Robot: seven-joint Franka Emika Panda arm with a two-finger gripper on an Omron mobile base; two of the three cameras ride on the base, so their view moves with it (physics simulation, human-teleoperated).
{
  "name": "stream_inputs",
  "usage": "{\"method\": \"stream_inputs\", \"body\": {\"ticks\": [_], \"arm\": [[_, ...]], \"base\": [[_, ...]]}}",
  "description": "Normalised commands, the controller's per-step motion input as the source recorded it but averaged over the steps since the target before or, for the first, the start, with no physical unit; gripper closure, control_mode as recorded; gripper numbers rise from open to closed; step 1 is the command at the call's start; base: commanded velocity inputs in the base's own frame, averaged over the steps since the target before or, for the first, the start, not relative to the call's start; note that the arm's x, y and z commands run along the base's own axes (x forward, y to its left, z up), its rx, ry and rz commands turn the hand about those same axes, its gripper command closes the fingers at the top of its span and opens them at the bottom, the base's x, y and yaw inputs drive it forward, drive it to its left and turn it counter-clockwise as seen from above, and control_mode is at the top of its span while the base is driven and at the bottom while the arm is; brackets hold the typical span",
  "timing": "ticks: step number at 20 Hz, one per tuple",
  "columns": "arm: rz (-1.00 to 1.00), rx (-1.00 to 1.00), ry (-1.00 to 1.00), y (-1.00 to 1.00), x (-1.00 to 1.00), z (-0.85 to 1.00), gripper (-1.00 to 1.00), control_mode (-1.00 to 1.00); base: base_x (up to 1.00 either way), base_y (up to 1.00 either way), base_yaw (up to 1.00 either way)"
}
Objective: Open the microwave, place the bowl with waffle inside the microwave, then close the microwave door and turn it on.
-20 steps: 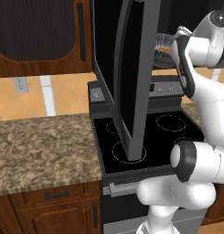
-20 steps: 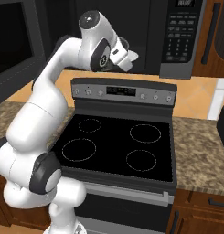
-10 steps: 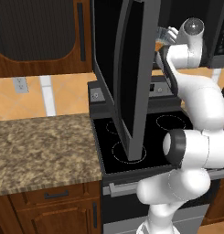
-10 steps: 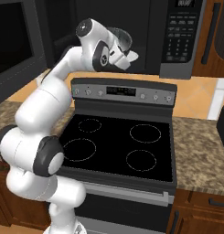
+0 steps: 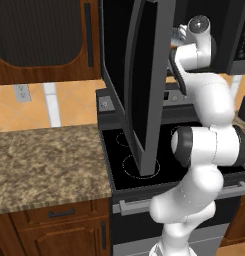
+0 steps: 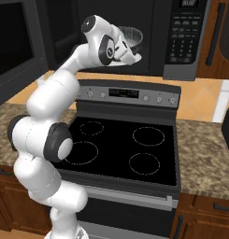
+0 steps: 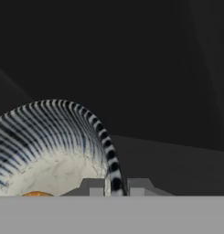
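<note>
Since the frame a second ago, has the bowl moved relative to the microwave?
Yes. In the right base view the bowl, pinched by the gripper, has risen into the microwave opening, toward its keypad.

We see bowl (image 6: pixel 131 38) up in microwave (image 6: pixel 148 32) cavity w/ waffle (image 7: pixel 36 194) in it, gripper (image 7: pixel 115 186) pinching bowl rim. Microwave door (image 5: pixel 144 85) swung out left, over stove (image 6: pixel 120 151). Counter (image 5: pixel 44 160) left of stove.

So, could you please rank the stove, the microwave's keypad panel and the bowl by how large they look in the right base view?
1. The stove, by far the largest.
2. The keypad panel.
3. The bowl, smallest, partly hidden by the arm, with the fingers clamped on its rim.
</note>
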Motion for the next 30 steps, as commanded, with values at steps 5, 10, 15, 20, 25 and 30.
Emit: {"method": "stream_inputs", "body": {"ticks": [5,10,15,20,25,30], "arm": [[-0.11,0.00,0.00,0.22,0.25,0.02,1.00,-1.00],[0.07,0.00,0.06,0.41,0.02,0.00,-1.00,-1.00],[0.05,0.00,0.07,0.06,0.09,0.00,-1.00,-1.00],[0.10,0.00,-0.02,0.00,-0.47,0.00,-1.00,-1.00],[0.17,0.00,0.00,0.00,-1.00,-0.01,-1.00,-1.00],[0.18,0.00,0.03,0.00,-1.00,-0.26,-1.00,-1.00]], "base": [[0.00,0.00,0.00],[0.00,0.00,0.00],[0.00,0.00,0.00],[0.00,0.00,0.00],[0.00,0.00,0.00],[0.00,0.00,0.00]]}}
